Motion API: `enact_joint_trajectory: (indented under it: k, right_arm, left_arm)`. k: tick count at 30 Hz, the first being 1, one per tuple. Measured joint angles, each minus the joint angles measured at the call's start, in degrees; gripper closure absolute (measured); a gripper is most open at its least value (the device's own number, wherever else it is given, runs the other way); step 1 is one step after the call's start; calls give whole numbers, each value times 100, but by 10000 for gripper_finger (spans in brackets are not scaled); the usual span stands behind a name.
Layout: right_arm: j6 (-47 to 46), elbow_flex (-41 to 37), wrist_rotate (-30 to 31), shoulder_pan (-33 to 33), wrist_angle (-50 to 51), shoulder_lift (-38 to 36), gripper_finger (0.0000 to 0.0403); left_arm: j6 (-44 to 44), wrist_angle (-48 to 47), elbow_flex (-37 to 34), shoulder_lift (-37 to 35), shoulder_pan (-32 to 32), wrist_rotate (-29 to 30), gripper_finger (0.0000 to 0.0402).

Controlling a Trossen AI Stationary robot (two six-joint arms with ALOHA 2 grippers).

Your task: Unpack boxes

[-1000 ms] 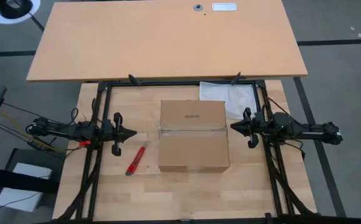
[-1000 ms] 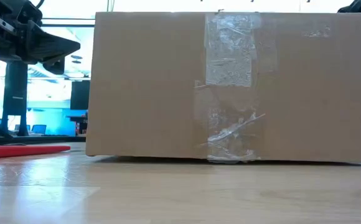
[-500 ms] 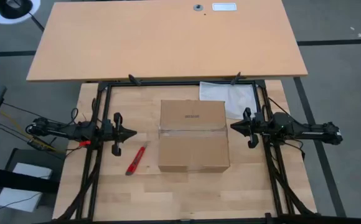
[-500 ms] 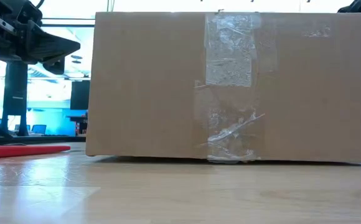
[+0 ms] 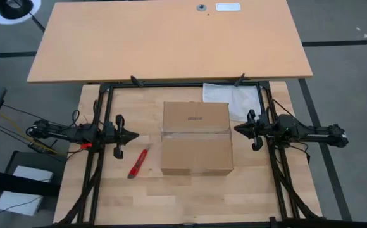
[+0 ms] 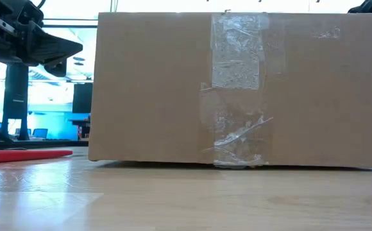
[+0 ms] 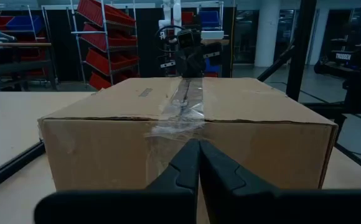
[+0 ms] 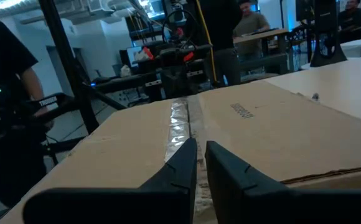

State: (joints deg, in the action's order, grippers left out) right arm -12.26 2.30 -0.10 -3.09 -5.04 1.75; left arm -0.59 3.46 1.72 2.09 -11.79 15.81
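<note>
Light wooden tabletop [image 5: 190,196], bigger tan desk [image 5: 171,38] behind it. Brown cardboard box [image 5: 195,138] sat mid-tabletop, flaps down, clear tape [image 5: 193,133] along the seam, small dark logo on top; contents hidden. Left gripper [image 5: 135,135] fingers together, beside the box's left side. Right gripper [image 5: 236,128] nearly closed, holding nothing, at its right side.

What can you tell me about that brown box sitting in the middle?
The cardboard box is plain brown and still shut, its top flaps sealed by a crinkled strip of clear tape that runs across the top and down the side. A small dark printed mark sits on one flap. It rests flat and upright on the wooden table, between the two claws, neither visibly touching it.
</note>
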Motion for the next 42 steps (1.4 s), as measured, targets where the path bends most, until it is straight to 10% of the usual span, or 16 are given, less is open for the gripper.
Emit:
enact_joint_trajectory:
  k: [23, 30, 36, 42]
  right_arm:
    - [-1, -2, 0, 1, 0, 1, 362]
    - [-1, 0, 0, 2, 0, 1, 362]
    - [-1, 0, 0, 0, 0, -1, 362]
    - [-1, 0, 0, 2, -2, 0, 362]
  left_arm:
    - [12, 145, 0, 6, 0, 0, 381]
    - [2305, 1748, -2, 11, 0, -732, 381]
    - [3539, 2855, 73, 50, 3, 997, 381]
    - [2669, 1573, 1285, 507, 2, 1832, 381]
